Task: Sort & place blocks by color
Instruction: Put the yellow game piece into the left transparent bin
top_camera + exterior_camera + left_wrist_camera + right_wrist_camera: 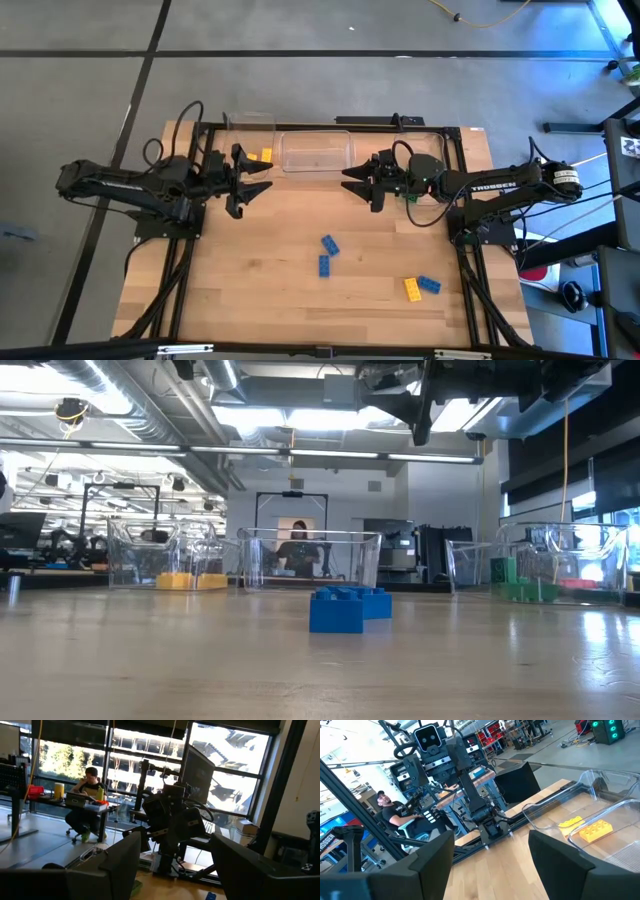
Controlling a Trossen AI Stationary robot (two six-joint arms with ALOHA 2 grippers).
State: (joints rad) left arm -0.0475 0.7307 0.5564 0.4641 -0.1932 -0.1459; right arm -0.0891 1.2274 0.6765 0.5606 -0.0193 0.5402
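table: pale planked wooden tabletop, smooth, satin sheen, grain visible
blocks: small blue studded plastic bricks, glossy; small yellow studded plastic bricks, same hard finish
bins: clear rectangular plastic bins, transparent, shiny walls
arms: dark matt arm casings
frame: black matt metal rails on the table

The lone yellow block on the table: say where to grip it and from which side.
Grip the yellow block across its narrow width, coming straight down. It lies flat, and the blue block touches one side, so set the fingers clear of that. The right gripper is nearer.
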